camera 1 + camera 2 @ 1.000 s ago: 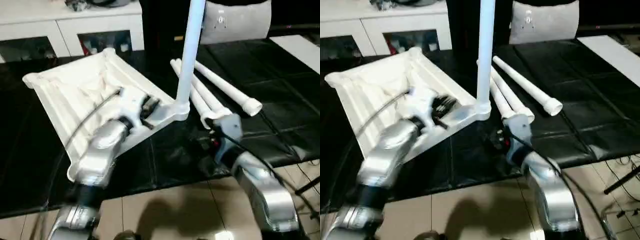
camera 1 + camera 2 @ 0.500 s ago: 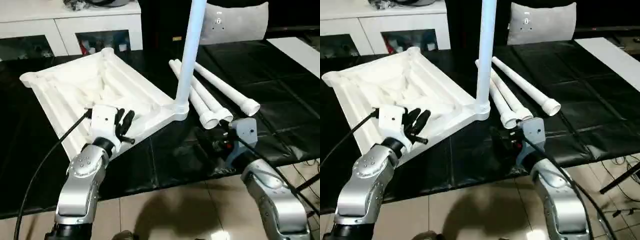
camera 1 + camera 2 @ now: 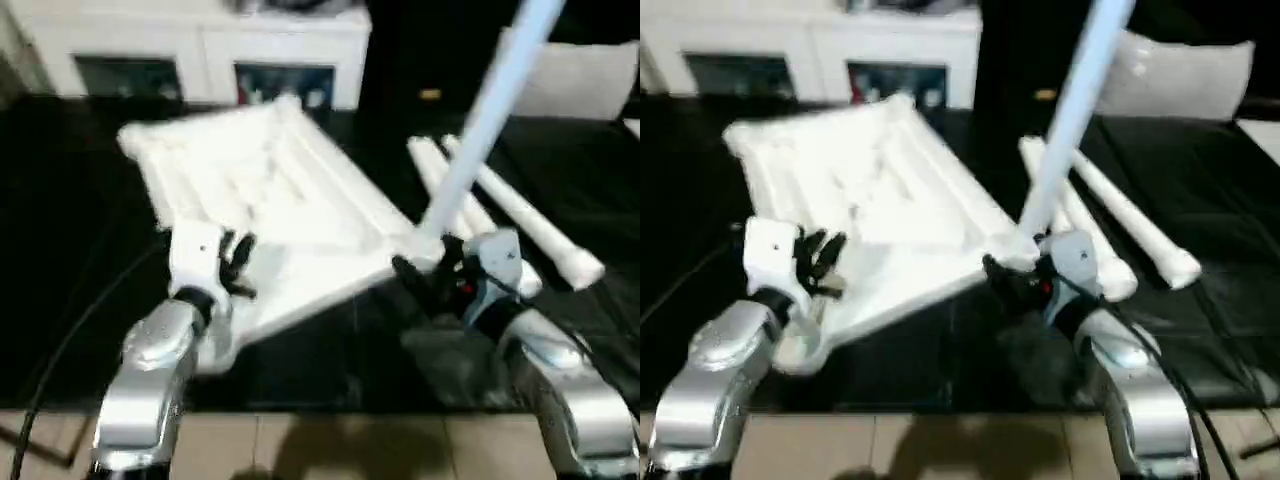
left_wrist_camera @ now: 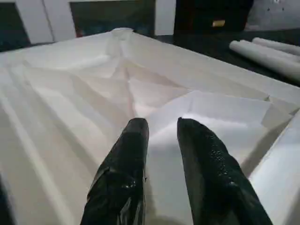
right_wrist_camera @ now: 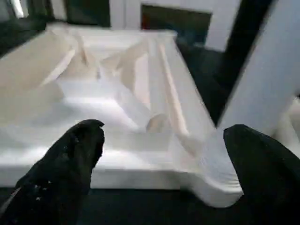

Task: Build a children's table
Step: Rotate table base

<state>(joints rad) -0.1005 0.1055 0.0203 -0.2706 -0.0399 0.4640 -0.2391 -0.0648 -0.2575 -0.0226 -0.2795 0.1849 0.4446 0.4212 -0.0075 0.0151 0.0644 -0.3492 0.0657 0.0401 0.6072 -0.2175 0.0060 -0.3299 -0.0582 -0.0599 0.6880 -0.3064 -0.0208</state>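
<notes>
Top (image 3: 280, 190) lies ribbed side up on the black mat (image 3: 60, 250), one corner toward the white cabinet (image 3: 200, 50); one leg (image 3: 480, 120) stands in the near right corner socket (image 3: 425, 250), leaning to the right as it rises; three more legs (image 3: 530, 225) lie side by side on the mat just right of the top, ends toward the robot.

Left gripper (image 4: 159, 129) over the near part of the ribbed underside; fingers (image 4: 126, 159) narrowly parted, a slim gap between them, nothing held; whether the tips touch the plastic, cannot tell.

Right gripper (image 5: 164, 136) at the near right corner, just in front of the socket and the foot of the standing leg; fingers (image 5: 70, 164) spread wide, one to either side of the corner, not closed on anything; silver forearm (image 3: 560, 390) runs back from it toward the camera.
</notes>
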